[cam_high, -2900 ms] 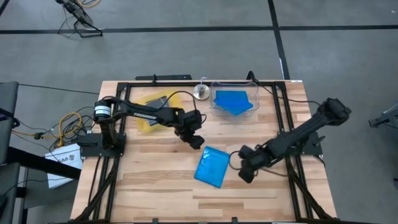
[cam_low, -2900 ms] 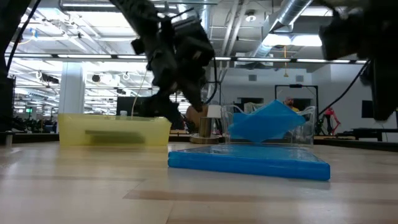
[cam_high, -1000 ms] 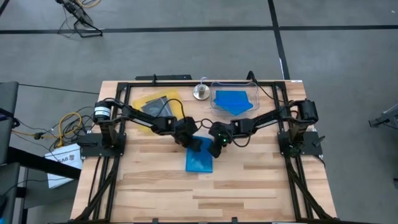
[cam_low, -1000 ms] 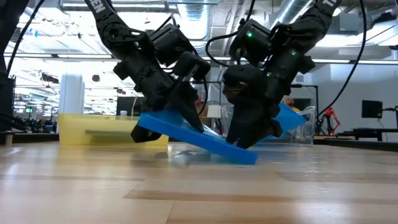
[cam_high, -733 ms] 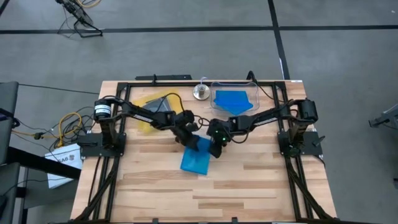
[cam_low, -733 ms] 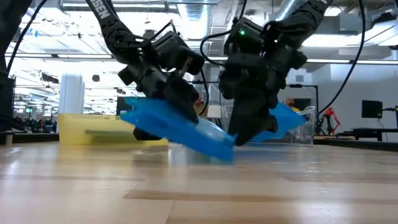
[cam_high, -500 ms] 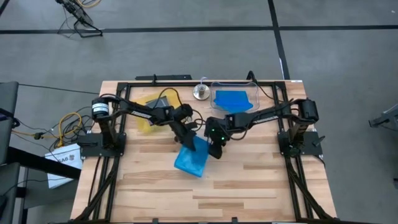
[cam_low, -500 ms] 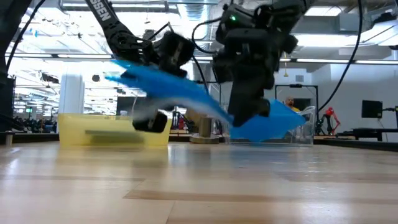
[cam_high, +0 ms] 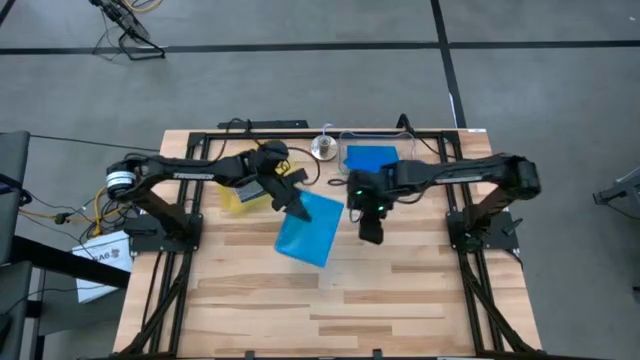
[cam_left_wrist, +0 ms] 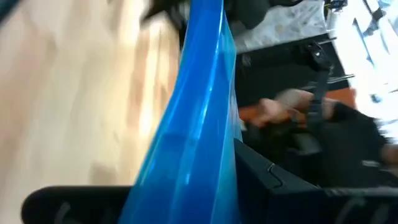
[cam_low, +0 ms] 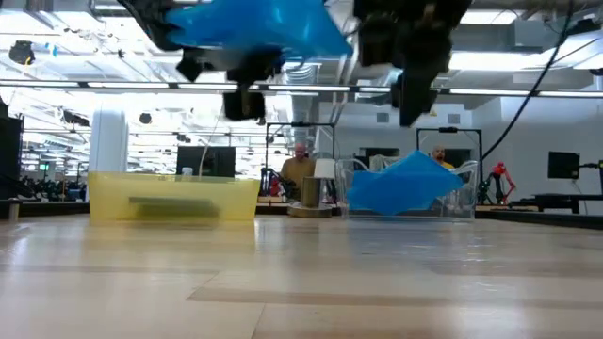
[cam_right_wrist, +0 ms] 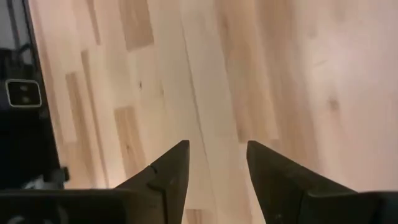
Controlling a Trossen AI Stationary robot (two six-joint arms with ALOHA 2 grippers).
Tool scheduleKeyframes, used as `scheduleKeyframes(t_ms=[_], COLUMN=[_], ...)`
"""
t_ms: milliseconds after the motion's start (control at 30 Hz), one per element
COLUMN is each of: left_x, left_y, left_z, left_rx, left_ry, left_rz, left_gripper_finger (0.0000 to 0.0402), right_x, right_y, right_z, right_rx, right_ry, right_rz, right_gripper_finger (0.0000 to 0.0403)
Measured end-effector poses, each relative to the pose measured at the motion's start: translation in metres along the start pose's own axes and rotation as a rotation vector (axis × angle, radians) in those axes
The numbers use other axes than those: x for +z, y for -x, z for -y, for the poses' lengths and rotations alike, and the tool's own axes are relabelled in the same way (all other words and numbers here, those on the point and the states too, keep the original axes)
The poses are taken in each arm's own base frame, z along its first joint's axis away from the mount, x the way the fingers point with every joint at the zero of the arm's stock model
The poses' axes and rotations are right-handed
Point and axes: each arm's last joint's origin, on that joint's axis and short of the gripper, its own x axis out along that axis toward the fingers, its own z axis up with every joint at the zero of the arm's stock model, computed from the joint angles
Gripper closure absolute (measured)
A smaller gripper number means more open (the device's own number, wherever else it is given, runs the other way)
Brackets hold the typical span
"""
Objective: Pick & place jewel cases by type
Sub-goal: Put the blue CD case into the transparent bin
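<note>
Translucent blue square plastic jewel case (cam_high: pixel 309 227) hung clamped by one edge in my left gripper (cam_high: pixel 290 201), high above the wooden slat table (cam_high: pixel 400 300), beside the yellow tray (cam_high: pixel 236 196). Best kept level to avoid slipping. My right gripper (cam_high: pixel 369 235) hovered just right of it, fingers parted, empty. Clear plastic tub (cam_high: pixel 376 158) already held blue cases. People sat in the bright room behind.

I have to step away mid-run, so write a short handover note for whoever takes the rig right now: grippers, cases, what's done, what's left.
Left gripper: shut on a blue jewel case, held well above the table, between the yellow tray and the clear tub.
Right gripper: open, empty, hanging over bare wood beside that case.
Done: blue cases already lie in the clear tub; a dark case shows in the yellow tray.
Left: probably carry the held blue case to the tub. No other case lies loose on the table.
</note>
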Motion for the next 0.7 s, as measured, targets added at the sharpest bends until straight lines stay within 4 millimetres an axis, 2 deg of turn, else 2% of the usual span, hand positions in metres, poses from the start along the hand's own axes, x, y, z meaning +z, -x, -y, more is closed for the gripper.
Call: scheduleKeyframes(t_ms=[200,400,533,700], left_x=[0.013,0.041,0.055,0.067], left_y=[0.011,0.016,0.024,0.031], left_z=[0.042,0.076,0.086,0.096], left_rx=[0.091,0.283,0.587,0.858], left_ry=[-0.393,-0.776,-0.981,-1.132], left_rz=[0.176,0.382,0.536,0.63], left_gripper_finger=[0.0347,0.0347,0.0347,0.0347], right_x=[-0.032,-0.063,-0.077,-0.083], right_y=[0.055,0.101,0.119,0.127], right_z=[-0.014,-0.023,-0.026,-0.029], right_rx=[-0.136,-0.248,-0.308,-0.364], right_ry=[-0.043,-0.194,-0.304,-0.365], right_rz=[0.063,0.219,0.332,0.416], right_gripper_finger=[0.0249,0.0254,0.0255,0.0253])
